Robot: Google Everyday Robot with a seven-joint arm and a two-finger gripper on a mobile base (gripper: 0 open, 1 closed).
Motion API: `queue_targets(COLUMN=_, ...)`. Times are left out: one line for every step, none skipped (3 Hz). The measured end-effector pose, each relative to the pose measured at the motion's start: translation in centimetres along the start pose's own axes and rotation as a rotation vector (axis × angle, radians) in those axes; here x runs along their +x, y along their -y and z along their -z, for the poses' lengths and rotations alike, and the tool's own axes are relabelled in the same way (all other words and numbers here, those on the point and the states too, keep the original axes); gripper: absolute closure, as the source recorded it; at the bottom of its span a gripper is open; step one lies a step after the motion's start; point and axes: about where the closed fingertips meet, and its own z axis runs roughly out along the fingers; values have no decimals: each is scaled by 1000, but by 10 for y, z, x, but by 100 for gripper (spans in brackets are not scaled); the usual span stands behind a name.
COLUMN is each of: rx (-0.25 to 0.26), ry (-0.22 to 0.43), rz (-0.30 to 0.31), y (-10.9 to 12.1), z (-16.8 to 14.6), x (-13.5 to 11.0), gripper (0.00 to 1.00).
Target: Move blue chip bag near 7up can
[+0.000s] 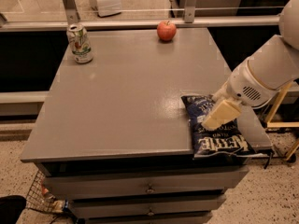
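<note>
The blue chip bag (pixel 212 136) lies flat at the front right corner of the grey table (pixel 126 92), white lettering toward the front edge. The 7up can (pixel 80 43) stands upright at the far left of the table, far from the bag. My gripper (pixel 218 115) comes in from the right on a white arm and is low over the middle of the bag, its cream fingers (pixel 220 114) pointing down and left at it. Whether it touches the bag is not clear.
A red apple (pixel 166 31) sits at the table's far edge, right of centre. A metal rail (pixel 140 23) with posts runs behind the table. Drawers (pixel 149 188) are below the front edge. A wire basket (pixel 44 197) is on the floor at the lower left.
</note>
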Motion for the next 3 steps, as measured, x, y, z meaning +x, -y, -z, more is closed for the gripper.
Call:
queue_targets(rx=-1, ry=0, rz=2, y=-1, z=0, x=-1, gripper=64)
queue_targets(rx=-2, ry=-1, rz=5, y=-2, z=-1, x=-2, gripper=89)
queue_targets(rx=-2, ry=-1, rz=5, y=-2, z=1, x=-3, gripper=100)
